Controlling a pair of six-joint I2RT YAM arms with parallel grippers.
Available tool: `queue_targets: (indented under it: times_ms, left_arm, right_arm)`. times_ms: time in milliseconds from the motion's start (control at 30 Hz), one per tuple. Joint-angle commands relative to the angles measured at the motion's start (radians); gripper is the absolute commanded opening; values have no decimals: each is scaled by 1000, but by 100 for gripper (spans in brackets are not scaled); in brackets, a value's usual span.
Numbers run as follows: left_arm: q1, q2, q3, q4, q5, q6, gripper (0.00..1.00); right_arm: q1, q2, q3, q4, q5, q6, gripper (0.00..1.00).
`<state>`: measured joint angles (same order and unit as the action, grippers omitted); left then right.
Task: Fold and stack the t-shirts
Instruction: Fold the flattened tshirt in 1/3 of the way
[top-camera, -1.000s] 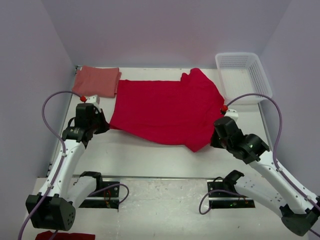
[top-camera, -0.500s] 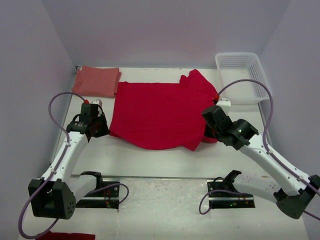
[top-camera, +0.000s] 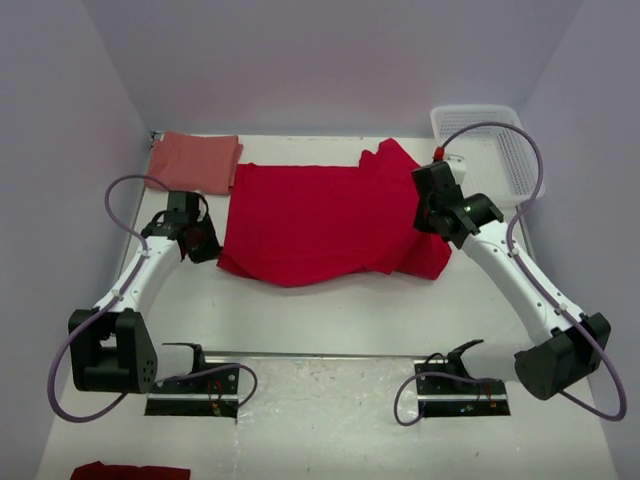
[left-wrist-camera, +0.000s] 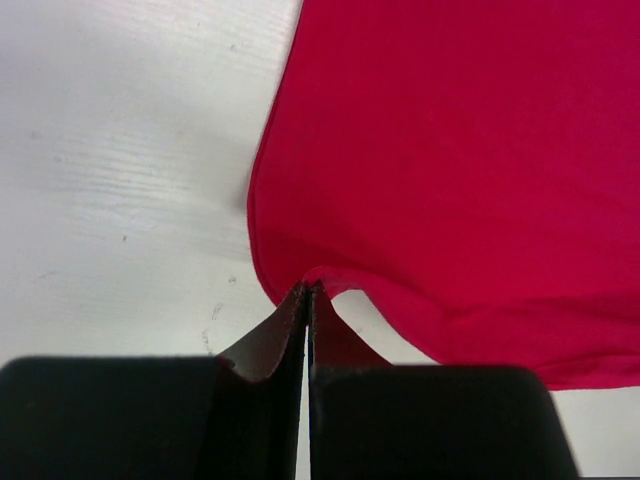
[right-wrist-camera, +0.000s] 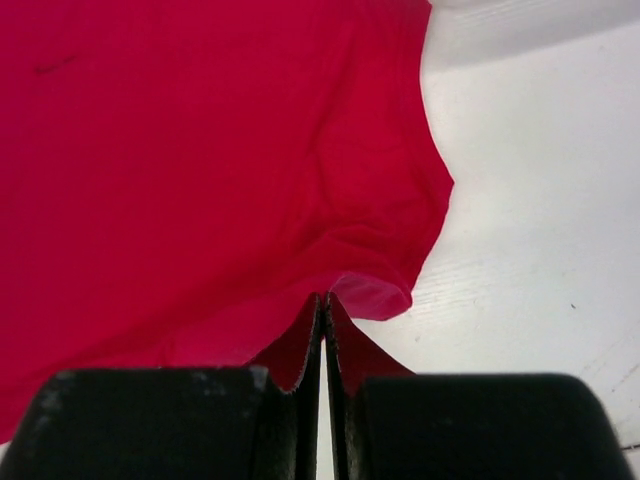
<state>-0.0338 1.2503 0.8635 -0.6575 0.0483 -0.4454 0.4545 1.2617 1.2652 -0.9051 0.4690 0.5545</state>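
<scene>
Spread on the tabletop (top-camera: 330, 320) beside the salmon shirt (top-camera: 195, 162), the red shirt (top-camera: 315, 215) is clamped at what seem its near corners by the left hand (left-wrist-camera: 307, 289) and right hand (right-wrist-camera: 325, 298), with the right hand moving its corner toward the far side.

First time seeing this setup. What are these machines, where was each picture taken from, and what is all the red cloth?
Two white robot arms are bolted to a table. The wide picture looks down from above; the two close-ups come from cameras on the wrists, each showing its own black claw. The left claw and right claw are both shut, each pinching an edge of the bright red t-shirt spread on the table. A salmon t-shirt lies folded at the far left corner; a white basket stands far right.
</scene>
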Motion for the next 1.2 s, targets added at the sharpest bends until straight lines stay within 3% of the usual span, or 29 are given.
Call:
queue_targets:
  times_ms: [0,600,1167]
  left_arm:
    - [8,59,48,81,36,-36,0]
    - [9,311,241,107,-16,-39,0]
    - [11,451,338,131,-28,-41,0]
  right_arm:
    - [-28,51,68,61,-36,-64,0]
    - [-134,324,292,71,-86,-130,0]
    - [-180,511,434,66,-138,-166,0]
